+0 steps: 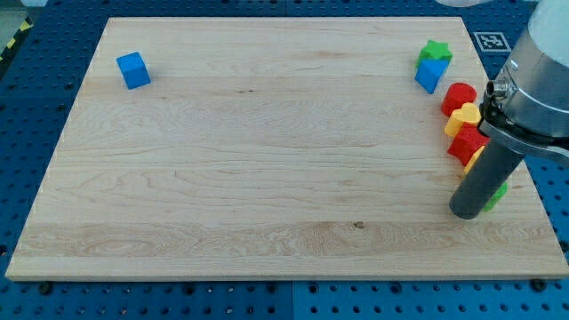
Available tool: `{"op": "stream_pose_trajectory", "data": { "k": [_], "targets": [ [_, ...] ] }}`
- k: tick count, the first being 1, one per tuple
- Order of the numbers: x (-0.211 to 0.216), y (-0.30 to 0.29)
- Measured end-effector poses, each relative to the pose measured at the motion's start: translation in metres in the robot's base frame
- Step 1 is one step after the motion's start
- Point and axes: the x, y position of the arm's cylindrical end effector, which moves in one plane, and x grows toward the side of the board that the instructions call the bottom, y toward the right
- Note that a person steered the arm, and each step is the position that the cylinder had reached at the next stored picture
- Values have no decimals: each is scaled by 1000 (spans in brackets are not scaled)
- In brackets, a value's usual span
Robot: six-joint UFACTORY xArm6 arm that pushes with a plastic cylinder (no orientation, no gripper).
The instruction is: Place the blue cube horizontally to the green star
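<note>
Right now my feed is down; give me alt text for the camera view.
My tip rests near the wooden board's right edge, beside a row of red and yellow blocks. A blue cube sits alone at top left; the green star sits at top right, touching another blue block.

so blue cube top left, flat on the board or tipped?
Flat. The blue cube rests on one face, top face level, standing alone, far from the green star and my tip.
</note>
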Motion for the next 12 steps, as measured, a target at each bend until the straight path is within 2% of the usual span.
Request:
{"op": "stream_pose_trajectory", "data": {
  "k": [1, 2, 3, 4, 6, 7, 8, 9, 11, 12],
  "targets": [
    [0, -13],
    [-2, -100],
    [-2, -112],
    [-23, -154],
    [-136, -310],
    [-164, -373],
    [-191, -394],
    [-192, -403],
    [-186, -482],
    [-203, -472]
  ]
}}
